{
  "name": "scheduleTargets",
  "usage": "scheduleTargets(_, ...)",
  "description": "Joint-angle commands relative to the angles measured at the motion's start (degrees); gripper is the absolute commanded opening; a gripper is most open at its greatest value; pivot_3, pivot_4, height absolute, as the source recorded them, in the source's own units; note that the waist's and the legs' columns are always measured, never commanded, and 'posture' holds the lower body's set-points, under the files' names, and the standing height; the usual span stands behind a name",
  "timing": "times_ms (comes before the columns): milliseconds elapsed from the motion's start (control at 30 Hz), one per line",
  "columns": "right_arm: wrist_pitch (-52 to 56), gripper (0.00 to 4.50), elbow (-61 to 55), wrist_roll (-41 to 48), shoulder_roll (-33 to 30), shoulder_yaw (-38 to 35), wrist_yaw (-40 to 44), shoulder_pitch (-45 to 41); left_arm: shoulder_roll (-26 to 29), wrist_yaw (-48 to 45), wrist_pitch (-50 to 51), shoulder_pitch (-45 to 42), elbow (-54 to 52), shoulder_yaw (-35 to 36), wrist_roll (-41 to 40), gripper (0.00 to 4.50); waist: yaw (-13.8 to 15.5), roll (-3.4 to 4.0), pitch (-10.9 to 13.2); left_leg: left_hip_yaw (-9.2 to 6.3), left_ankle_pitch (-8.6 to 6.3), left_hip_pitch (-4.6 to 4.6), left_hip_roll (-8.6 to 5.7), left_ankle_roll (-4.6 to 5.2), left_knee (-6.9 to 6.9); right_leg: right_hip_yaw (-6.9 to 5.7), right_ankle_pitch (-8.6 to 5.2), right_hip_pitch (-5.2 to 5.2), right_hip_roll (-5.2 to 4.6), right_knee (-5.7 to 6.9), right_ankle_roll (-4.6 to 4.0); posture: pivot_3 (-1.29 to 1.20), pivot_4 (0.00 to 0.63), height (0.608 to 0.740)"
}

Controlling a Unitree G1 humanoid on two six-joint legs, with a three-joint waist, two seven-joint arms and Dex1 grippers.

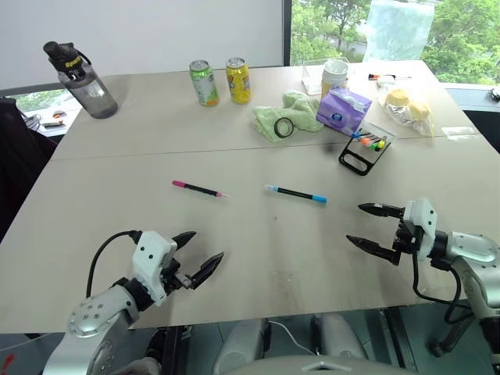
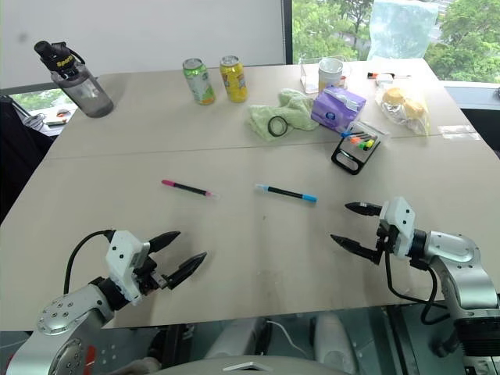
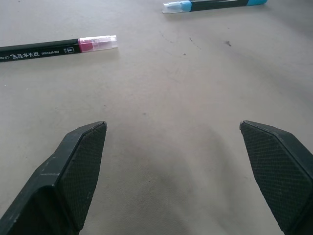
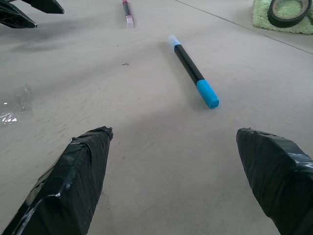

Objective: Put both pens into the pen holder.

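Head stereo overhead; wrist cameras tabletop-close.

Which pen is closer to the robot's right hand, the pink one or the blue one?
The blue-ended pen. It lies mid-table, on the side of the open right hand, while the pink-ended pen lies farther over, toward the left hand.

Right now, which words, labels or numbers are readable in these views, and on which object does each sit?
Pink-ended black pen: white barrel lettering, too blurred to read.
Green drink can and yellow drink can: printed labels, too small.
Purple tissue pack: oval logo, illegible.
Dark water bottle: yellow lid marking, illegible.
Nothing can be quoted.
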Motion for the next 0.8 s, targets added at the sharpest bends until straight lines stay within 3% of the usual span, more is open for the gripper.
scheduleTargets(33, 0.92, 4.36, -1.97, 1.14, -0.62, -0.38, 0.12, -1.18, 0.23, -0.74, -1.43, 0.27, -0.80, 0.62, -0.15, 4.50, -0.01, 0.00, 0.00, 0.00, 0.00, 0.00, 0.00, 0.00, 0.00, 0.00, 0.00, 0.00, 0.00, 0.00, 0.00, 0.00, 0.150, 0.740)
scheduleTargets(800, 6.34, 4.36, -6.31, 0.98, -0.34, 2.04, -1.87, -4.50, 1.78, -2.59, -1.73, 0.08, 0.27, 0.95, 0.19, 4.50, -0.02, -0.03, 0.02, -0.01, 0.00, -0.02, 0.00, 0.00, 0.00, -0.01, 0.00, -0.01, 0.00, 0.00, 0.00, 0.00, 0.150, 0.740)
